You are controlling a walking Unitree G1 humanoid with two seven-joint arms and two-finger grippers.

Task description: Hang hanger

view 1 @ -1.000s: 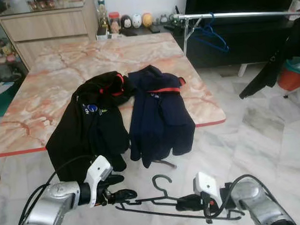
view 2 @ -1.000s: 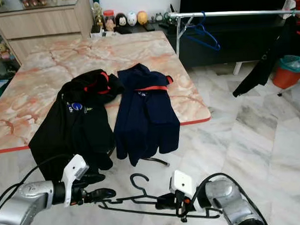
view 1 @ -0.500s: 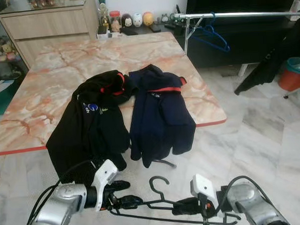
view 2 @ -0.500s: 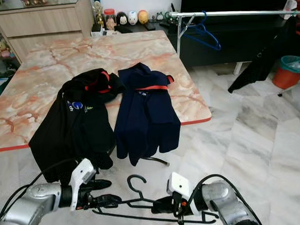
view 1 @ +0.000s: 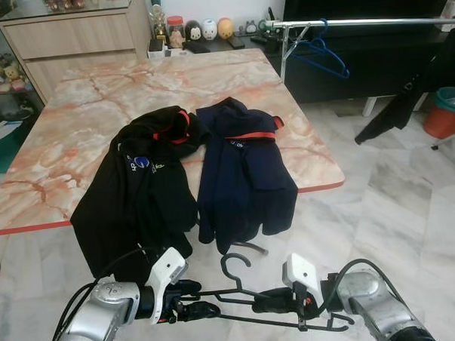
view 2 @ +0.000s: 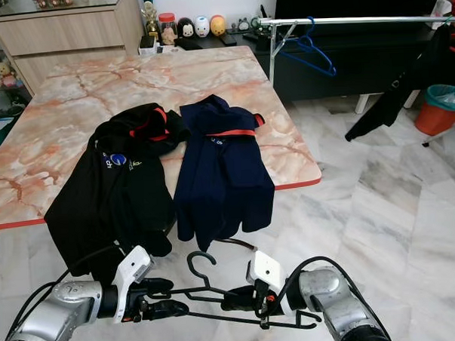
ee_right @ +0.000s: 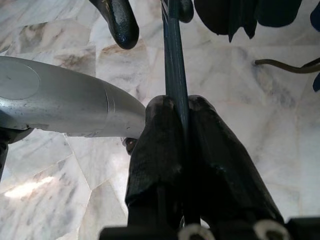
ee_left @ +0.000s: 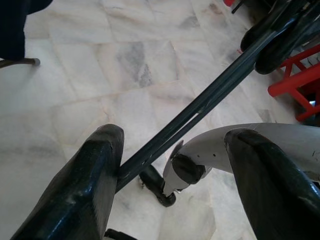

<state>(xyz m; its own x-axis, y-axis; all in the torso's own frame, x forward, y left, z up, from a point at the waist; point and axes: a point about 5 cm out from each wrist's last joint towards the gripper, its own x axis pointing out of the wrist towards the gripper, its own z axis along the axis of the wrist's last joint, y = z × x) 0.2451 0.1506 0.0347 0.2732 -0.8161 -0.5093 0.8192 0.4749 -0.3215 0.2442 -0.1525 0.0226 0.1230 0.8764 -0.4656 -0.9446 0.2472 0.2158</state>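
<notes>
A black wire hanger hangs level well above the marble floor in front of me, hook pointing up. My right gripper is shut on its upper bars, which run between the pressed fingers in the right wrist view. At the hanger's left end my left gripper is open; the hanger bar passes between its spread fingers and rests against one finger. The silver clothes rail stands far ahead on the right with a blue hanger on it.
A marble-topped table stands directly ahead with a black jacket and a navy jacket draped over its near edge. A dark garment and a red bin are at the far right. A sideboard lines the back wall.
The right gripper has moved the hanger only slightly to the left. The left gripper has moved in until its fingers straddle the hanger's left end.
</notes>
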